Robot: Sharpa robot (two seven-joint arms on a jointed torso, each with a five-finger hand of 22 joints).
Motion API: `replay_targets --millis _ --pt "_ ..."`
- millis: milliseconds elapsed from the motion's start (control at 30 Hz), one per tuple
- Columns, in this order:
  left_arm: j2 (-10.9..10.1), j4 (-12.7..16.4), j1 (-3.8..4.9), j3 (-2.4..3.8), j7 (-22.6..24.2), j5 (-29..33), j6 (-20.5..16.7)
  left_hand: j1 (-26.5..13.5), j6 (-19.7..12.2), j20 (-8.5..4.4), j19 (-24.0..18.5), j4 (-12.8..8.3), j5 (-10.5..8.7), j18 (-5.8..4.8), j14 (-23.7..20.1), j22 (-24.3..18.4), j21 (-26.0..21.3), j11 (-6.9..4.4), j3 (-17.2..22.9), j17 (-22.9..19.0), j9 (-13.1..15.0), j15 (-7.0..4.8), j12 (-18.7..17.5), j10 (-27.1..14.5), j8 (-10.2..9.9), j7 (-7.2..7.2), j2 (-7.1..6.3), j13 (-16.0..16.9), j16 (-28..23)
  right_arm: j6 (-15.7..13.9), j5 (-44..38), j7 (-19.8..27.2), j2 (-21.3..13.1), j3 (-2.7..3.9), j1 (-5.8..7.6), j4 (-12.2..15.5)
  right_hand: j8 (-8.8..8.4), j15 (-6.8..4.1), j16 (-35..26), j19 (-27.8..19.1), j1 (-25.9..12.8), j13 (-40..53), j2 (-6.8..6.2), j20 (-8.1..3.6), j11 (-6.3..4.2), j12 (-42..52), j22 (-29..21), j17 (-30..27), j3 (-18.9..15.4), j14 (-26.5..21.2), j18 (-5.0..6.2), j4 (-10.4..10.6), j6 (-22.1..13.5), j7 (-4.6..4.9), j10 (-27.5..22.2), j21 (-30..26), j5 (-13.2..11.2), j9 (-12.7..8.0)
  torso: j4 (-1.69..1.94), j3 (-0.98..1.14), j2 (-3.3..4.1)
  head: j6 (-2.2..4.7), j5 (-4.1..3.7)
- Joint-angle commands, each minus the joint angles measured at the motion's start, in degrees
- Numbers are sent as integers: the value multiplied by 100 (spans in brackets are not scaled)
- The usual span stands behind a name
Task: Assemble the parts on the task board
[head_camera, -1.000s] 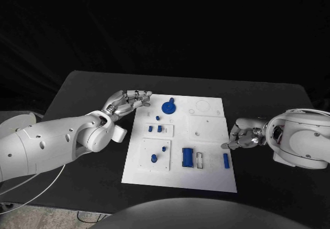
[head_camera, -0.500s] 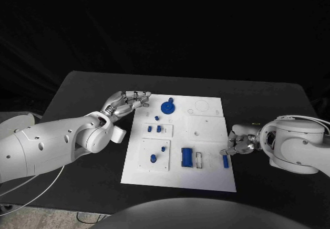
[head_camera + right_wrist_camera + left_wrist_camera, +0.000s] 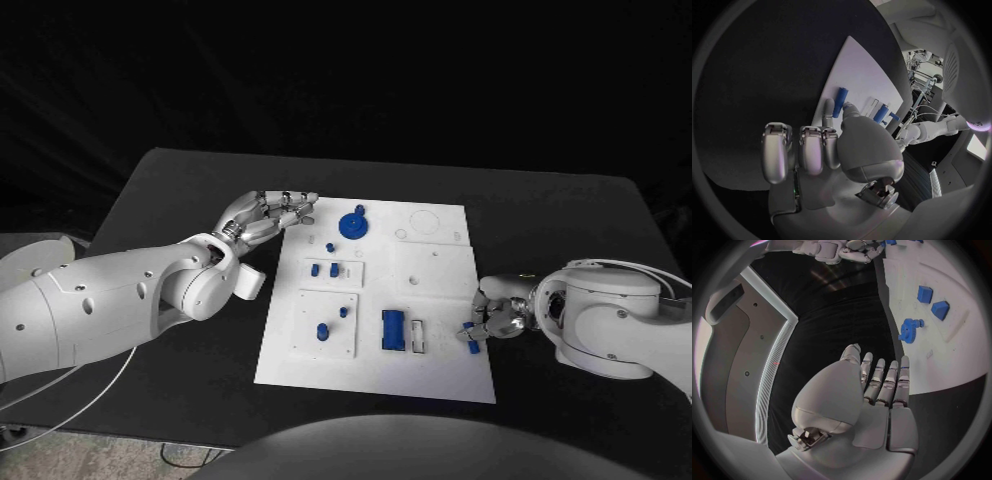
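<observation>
The task board (image 3: 433, 300) is lying flat in the middle of the black bench (image 3: 173, 190), with blue parts spread over it: a gear-shaped part (image 3: 355, 223) near the far edge, two small blocks (image 3: 325, 268) side by side below it, two small pieces (image 3: 332, 322) on the near-left panel, a thick cylinder (image 3: 391, 329) near the front middle, and a slim blue peg (image 3: 472, 337) by the board's right edge. The left hand (image 3: 267, 216) is hovering over the board's far-left corner, fingers apart and lightly curled, holding nothing; in the left wrist view this hand (image 3: 873, 390) is stretching its fingers out flat above the bench just beside the board edge, with the gear part (image 3: 909, 330) and the blocks (image 3: 932, 302) ahead of it. The right hand (image 3: 498, 312) is sitting at the board's right edge, fingertips right at the slim peg. In the right wrist view two of this hand's (image 3: 826, 150) fingers are reaching to the peg (image 3: 841, 102) and touching it while the rest are curled in; cannot tell if the peg is actually pinched or just touched, it is lying on the board.
</observation>
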Motion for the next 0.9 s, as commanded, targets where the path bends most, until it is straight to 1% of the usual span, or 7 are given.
replay_targets --millis 33,100,333,433,533,700,900 --pt "2 13 -10 3 72 19 115 16 11 -14 15 -1 36 -73 -26 -9 28 27 22 -7 4 13 -5 10 12 14 47 7 22 185 -41 -88 42 -39 -111 -79 -126 1 -49 329 75 1506 -7 -23 -17 22 1268 698 55 464 -23 -47 -113 14 596 -49 80 -22 -1 7 -3 0 8" --pt "-1 13 -13 3 70 19 116 16 11 -14 15 -1 36 -73 -26 -9 28 27 22 -7 4 13 -5 10 12 14 47 7 22 173 -39 -87 64 -39 -142 -94 -156 6 -60 322 138 1506 -19 -16 -12 22 1263 677 110 459 -20 -92 -145 20 596 -64 198 -24 -1 6 -6 0 10" --pt "-11 15 -23 3 66 19 121 22 12 -13 15 -2 41 -71 -26 -12 28 30 26 -7 4 14 -5 10 12 14 48 7 23 -112 25 -45 126 -39 -189 -69 -297 -2 -70 312 686 1506 -91 -16 -13 22 1259 654 595 456 -16 -477 -282 19 596 -75 1228 -60 -2 14 -1 0 23" --pt "-12 16 -30 3 64 19 126 23 10 -13 15 -2 41 -71 -26 -12 28 31 26 -7 3 14 -5 10 12 14 48 7 23 -263 117 -22 151 -39 -194 -48 -349 6 -74 308 898 1506 -148 -13 1 22 1257 643 888 454 -15 -674 -339 41 596 -82 1533 -76 -4 13 -1 0 27" --pt "-15 17 -36 3 63 19 128 26 5 -13 15 -3 44 -70 -29 -14 28 33 29 -7 3 14 -5 10 11 15 49 7 23 -395 227 -2 162 -38 -196 -16 -387 55 -70 307 845 1506 -294 13 43 22 1257 641 1355 455 -14 -804 -359 108 596 -80 1481 -83 -1 13 1 0 26" --pt "-21 18 -44 3 66 19 124 33 7 -12 15 -4 49 -69 -29 -17 28 38 34 -7 3 14 -5 11 11 16 52 6 23 -639 724 39 153 -36 -156 29 -438 96 -47 308 448 1506 -512 63 71 22 1259 663 2158 459 -17 -913 -312 127 596 -69 1479 -133 -4 11 4 0 24" --pt "-18 16 -51 3 70 19 116 33 7 -12 15 -4 49 -69 -29 -17 28 38 34 -7 3 14 -5 11 11 16 52 6 23 -913 1931 65 126 -35 44 75 -476 103 -15 315 178 1506 -581 77 107 22 1265 710 2534 468 -20 -971 -306 158 596 -49 1591 -180 10 7 -1 0 12"
